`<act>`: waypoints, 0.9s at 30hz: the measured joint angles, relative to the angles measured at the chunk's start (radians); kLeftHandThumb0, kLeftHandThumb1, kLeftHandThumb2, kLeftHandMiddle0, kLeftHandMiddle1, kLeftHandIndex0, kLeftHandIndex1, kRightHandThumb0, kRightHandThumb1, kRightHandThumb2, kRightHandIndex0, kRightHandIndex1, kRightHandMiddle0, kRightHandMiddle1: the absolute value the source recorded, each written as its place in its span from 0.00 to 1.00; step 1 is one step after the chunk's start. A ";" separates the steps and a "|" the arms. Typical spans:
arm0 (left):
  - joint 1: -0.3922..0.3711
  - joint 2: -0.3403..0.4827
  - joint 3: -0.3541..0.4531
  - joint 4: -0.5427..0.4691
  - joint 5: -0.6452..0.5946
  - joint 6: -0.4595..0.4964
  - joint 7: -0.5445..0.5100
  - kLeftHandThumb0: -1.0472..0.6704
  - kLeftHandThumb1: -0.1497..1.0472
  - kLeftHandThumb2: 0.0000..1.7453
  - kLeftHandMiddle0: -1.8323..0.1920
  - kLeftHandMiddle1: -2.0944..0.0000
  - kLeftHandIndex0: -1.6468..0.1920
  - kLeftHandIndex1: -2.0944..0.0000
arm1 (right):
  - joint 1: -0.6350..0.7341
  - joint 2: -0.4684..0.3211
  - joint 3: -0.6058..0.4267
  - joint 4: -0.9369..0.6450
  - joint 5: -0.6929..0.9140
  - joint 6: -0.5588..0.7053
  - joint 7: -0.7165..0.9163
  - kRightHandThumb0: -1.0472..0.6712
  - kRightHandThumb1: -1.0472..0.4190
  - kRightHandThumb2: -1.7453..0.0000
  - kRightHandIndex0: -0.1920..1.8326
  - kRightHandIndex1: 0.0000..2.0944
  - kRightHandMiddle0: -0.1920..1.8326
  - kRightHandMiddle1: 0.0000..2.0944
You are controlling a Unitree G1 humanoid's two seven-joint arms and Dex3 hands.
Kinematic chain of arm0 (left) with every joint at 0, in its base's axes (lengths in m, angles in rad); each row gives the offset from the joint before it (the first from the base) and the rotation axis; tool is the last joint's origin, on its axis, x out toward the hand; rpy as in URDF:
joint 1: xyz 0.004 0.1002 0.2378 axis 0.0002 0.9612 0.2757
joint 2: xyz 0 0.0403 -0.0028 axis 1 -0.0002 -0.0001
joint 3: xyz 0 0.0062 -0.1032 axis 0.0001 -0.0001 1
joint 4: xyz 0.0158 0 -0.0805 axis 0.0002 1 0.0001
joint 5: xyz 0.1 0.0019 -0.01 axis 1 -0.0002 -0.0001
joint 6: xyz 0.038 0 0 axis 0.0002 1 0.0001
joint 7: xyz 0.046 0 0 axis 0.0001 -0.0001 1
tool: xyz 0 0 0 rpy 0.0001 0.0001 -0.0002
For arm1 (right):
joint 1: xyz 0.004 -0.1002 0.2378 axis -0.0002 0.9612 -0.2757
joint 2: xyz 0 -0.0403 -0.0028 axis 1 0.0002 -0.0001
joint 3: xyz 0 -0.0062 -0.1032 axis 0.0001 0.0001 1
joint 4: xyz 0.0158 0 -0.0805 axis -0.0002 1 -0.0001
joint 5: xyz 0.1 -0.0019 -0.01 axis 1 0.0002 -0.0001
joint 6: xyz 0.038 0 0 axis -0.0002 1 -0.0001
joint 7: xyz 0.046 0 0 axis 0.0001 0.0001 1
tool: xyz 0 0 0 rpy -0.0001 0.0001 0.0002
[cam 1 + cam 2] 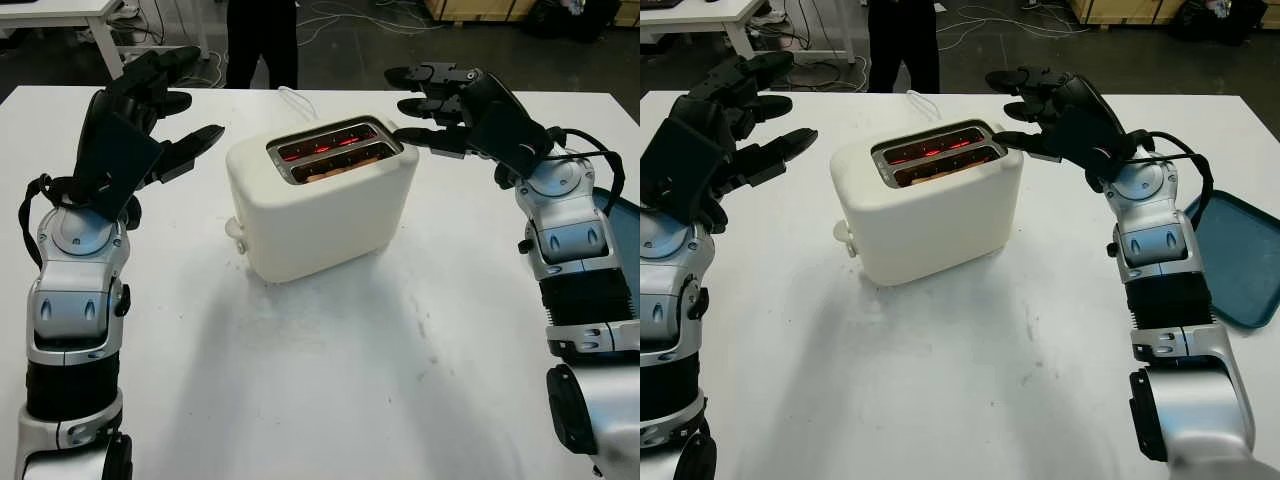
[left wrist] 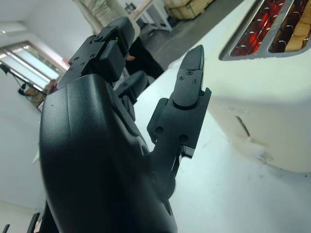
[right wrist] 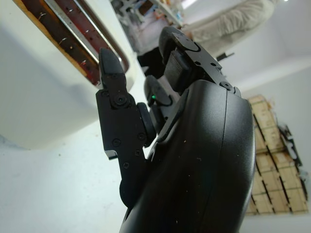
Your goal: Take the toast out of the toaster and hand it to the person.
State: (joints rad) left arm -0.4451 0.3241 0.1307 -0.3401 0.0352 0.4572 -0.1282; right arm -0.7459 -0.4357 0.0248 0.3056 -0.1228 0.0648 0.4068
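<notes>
toast (image 1: 335, 167) seated in toaster (image 1: 320, 205) slot; left hand (image 1: 150, 110) released, left of toaster; right hand (image 1: 445, 105) released, beside toaster's right top edge.

Plenty of bare desk (image 1: 330, 380) in front of the toaster (image 1: 320, 205), nothing blocking there. The left hand (image 1: 150, 115) sits open off the toaster's left side, the right hand (image 1: 445, 105) open right at its top right corner. A blue tray (image 1: 1235, 260) crowds the right edge, and a person (image 1: 262, 40) stands behind.

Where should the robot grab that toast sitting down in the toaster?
Probably by its top edge, from straight above: the toast sits low in the near slot of the toaster, elements glowing red. The right hand, open, is closest; the left hand is open too.
</notes>
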 measured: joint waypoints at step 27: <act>0.000 0.018 0.012 -0.015 -0.009 0.019 -0.023 0.47 0.83 0.12 0.87 0.57 0.69 0.87 | -0.011 0.000 0.009 -0.002 -0.013 0.005 0.000 0.42 0.09 0.97 0.34 0.08 0.36 0.00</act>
State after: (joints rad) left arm -0.4451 0.3418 0.1431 -0.3552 0.0259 0.4764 -0.1508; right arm -0.7566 -0.4358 0.0334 0.3040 -0.1357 0.0699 0.4068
